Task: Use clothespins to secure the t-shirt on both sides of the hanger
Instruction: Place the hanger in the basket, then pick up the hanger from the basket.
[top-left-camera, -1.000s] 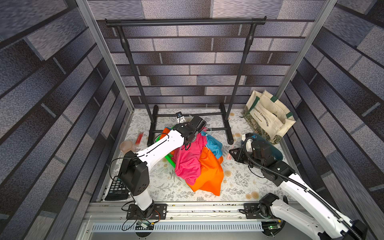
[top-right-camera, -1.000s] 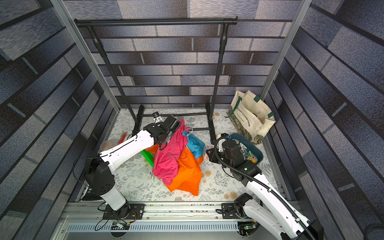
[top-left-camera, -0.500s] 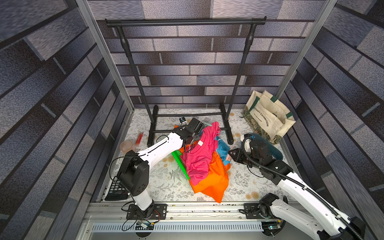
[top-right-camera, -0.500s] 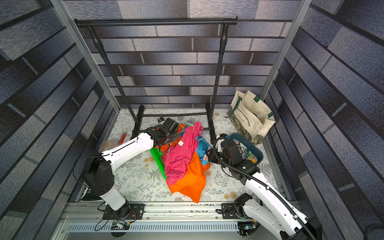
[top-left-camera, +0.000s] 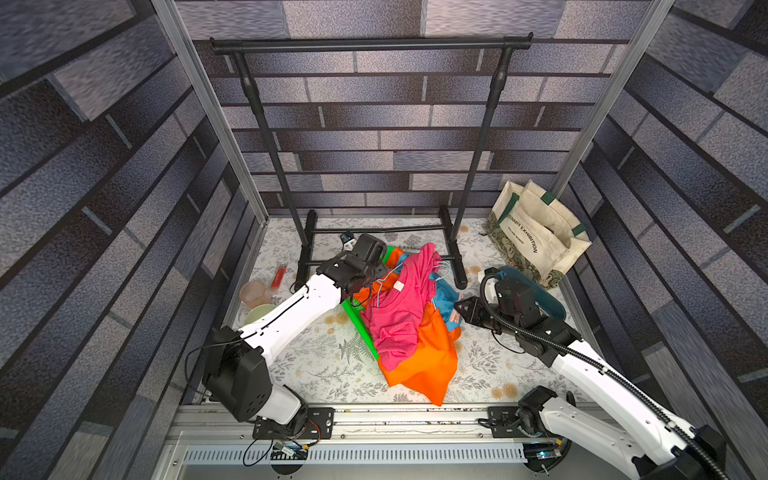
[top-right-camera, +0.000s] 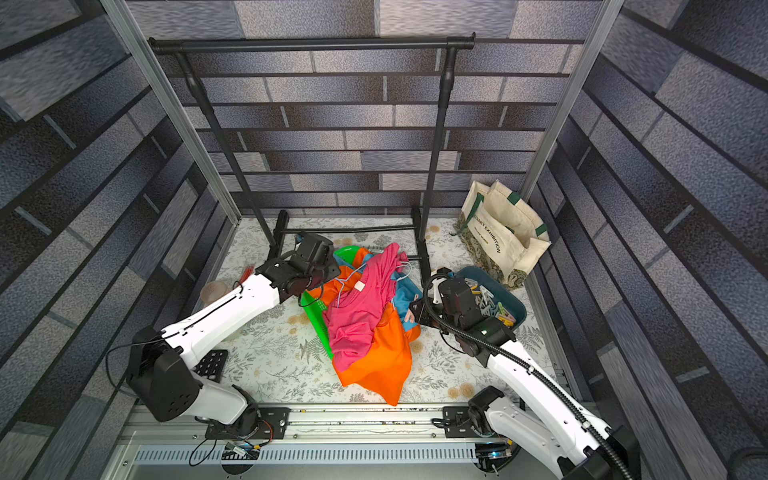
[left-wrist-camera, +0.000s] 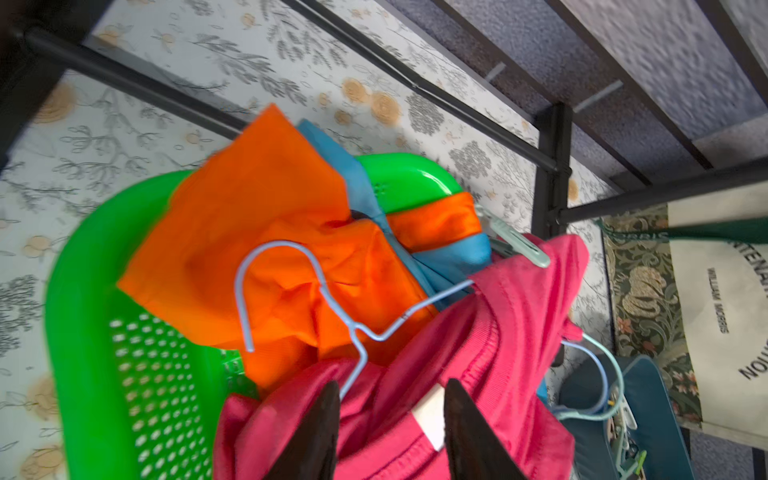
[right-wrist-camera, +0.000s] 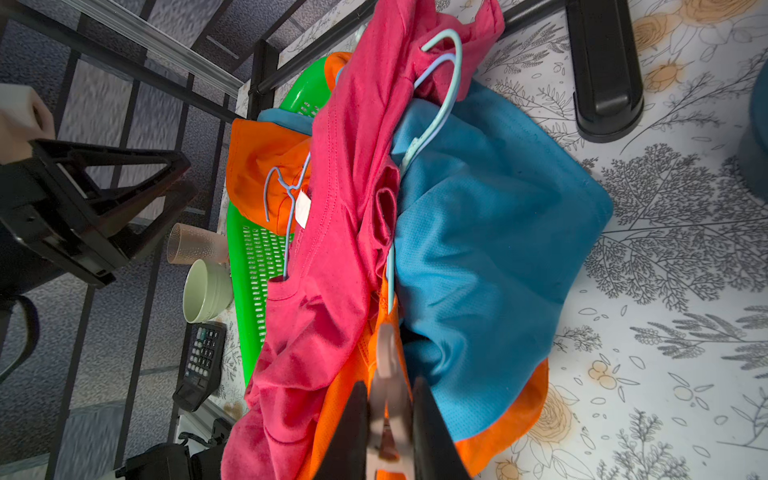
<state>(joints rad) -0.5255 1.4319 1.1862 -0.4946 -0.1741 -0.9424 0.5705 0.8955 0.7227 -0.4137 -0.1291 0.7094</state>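
At the near edge of the table, the hem of the orange t-shirt ends just short of the front rail. Bare floral cloth lies open on either side of it. A calculator sits by the left arm's base.

Further in, the right gripper has its jaws closed narrow on a pale pink clothespin, whose nose is at the seam where the orange shirt meets the blue t-shirt. The pink t-shirt lies crumpled over both, on a pale blue wire hanger whose hook is free above the orange cloth. A white collar label is too small to read.

The left gripper hovers over that collar, jaws apart, the hanger wire beside one of them. A mint clothespin sits on the pink shirt's far shoulder. The green basket is half buried under the pile.

The spare clothespins lie in a teal tray behind the right arm, close to a rack foot. Beyond, in the far corner, a tote bag reads "EXHIBITION" and "WILLIAM MORRIS".
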